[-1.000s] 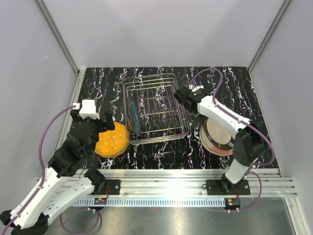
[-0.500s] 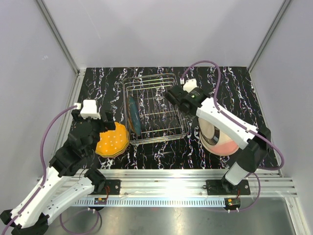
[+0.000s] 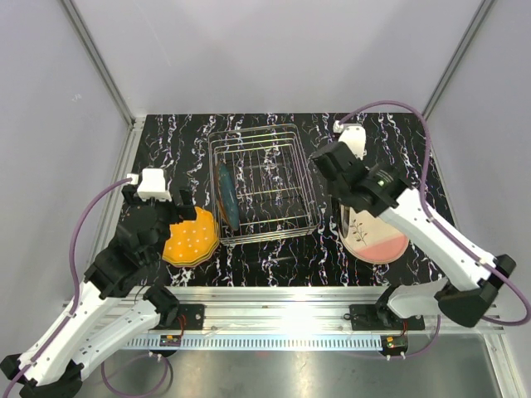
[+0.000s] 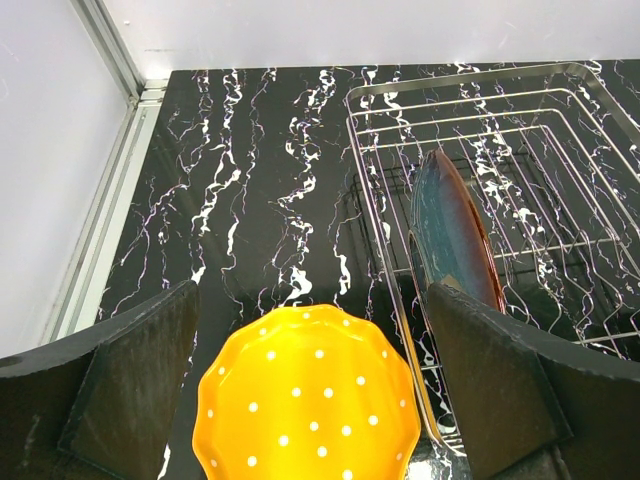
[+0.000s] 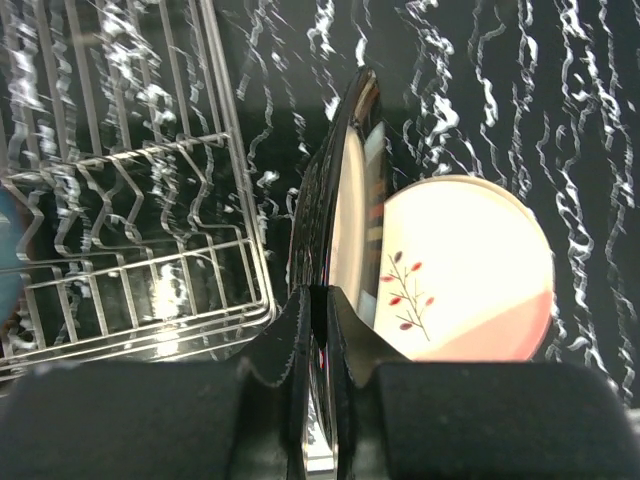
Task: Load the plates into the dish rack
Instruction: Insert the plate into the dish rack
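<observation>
My right gripper [image 3: 343, 207] is shut on the rim of a black plate [image 5: 345, 180], which stands on edge just right of the dish rack [image 3: 264, 182]. Under it a cream plate [image 5: 470, 270] with a twig pattern and a pink part lies flat. A blue plate [image 4: 455, 235] stands upright in the silver wire rack's left slots. An orange plate [image 4: 305, 395] with white dots and a scalloped rim lies flat left of the rack. My left gripper [image 4: 310, 400] hovers over the orange plate, open wide, fingers either side and apart from it.
The black marbled tabletop [image 3: 398, 149] ends at a metal rail [image 4: 110, 200] along the left and grey walls behind. The rack's near right corner [image 5: 262, 305] is close to the held plate.
The right arm's elbow has swung out to the right and its wrist has turned. The black plate has gone from lying flat to standing on edge, baring the cream plate. The left arm is still.
</observation>
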You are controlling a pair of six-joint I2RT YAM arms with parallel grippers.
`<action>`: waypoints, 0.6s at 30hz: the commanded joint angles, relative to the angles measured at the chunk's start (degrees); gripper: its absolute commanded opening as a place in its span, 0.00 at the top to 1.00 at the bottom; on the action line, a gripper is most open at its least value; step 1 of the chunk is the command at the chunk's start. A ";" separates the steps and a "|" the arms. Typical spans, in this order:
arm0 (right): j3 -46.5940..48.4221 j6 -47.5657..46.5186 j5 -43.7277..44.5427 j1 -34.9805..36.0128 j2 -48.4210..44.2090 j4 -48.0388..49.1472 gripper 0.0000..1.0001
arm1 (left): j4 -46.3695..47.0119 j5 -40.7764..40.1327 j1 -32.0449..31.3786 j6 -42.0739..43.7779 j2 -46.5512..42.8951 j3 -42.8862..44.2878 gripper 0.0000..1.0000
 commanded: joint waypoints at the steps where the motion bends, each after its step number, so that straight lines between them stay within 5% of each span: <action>1: -2.21 -3.06 0.91 0.41 -5.76 10.00 1.00 | 3.36 -0.45 0.09 -0.70 0.24 -0.53 0.01; 18: -4.07 -6.04 -4.28 0.49 -13.15 19.77 1.00 | 3.71 -0.89 0.09 -0.70 1.30 -0.88 0.01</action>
